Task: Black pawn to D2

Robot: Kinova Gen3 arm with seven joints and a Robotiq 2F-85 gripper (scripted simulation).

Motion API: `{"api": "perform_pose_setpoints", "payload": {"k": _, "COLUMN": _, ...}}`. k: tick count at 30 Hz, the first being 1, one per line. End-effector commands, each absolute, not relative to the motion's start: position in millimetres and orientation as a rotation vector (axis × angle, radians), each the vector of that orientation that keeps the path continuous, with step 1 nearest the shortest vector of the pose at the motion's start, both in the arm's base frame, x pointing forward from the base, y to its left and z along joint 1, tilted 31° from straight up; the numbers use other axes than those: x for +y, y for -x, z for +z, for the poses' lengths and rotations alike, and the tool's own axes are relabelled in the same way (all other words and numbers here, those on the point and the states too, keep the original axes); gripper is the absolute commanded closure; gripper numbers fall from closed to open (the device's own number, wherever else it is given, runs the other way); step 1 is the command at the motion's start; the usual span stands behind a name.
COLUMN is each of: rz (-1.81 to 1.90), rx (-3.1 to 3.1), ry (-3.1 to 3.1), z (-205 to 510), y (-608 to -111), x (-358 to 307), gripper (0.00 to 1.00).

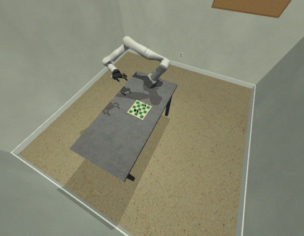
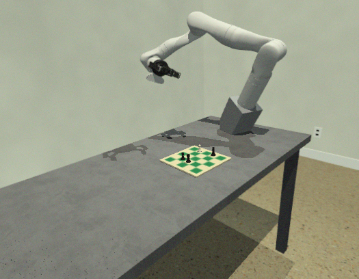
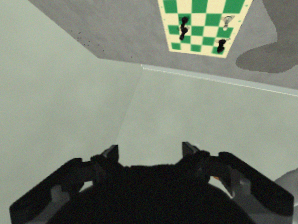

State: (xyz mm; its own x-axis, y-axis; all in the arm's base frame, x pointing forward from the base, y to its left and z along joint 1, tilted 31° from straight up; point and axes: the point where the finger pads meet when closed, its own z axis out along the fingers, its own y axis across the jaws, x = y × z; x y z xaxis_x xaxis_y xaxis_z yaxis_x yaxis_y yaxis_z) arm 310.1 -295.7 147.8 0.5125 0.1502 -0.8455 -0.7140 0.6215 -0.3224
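Observation:
A small green and cream chessboard (image 2: 195, 160) lies on the grey table near the arm's base; it also shows in the top view (image 1: 139, 110) and at the top of the wrist view (image 3: 202, 25). Two black pieces stand close together on its left part: a shorter one that looks like the black pawn (image 2: 182, 156) and a taller one (image 2: 188, 158). A third black piece (image 2: 213, 151) and a white piece (image 2: 200, 148) stand towards the arm's base. All are upright. My gripper (image 2: 176, 74) is open and empty, high in the air beyond the table's far edge, well away from the board.
The arm's grey base block (image 2: 240, 115) stands at the table's far end behind the board. A wall is close behind the gripper. The table's long edge runs just right of the board.

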Motion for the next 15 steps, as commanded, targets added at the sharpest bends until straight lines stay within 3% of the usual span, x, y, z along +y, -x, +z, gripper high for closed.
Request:
{"api": "perform_pose_setpoints", "payload": {"k": 1, "rz": 0.578, "rx": 0.887, "ry": 0.733, "z": 148.5, "y": -310.0, "x": -296.3, "gripper": 0.00}}
{"api": "perform_pose_setpoints", "payload": {"k": 15, "rz": 0.608, "rx": 0.909, "ry": 0.716, "z": 144.7, "y": -313.1, "x": -296.5, "gripper": 0.00}}
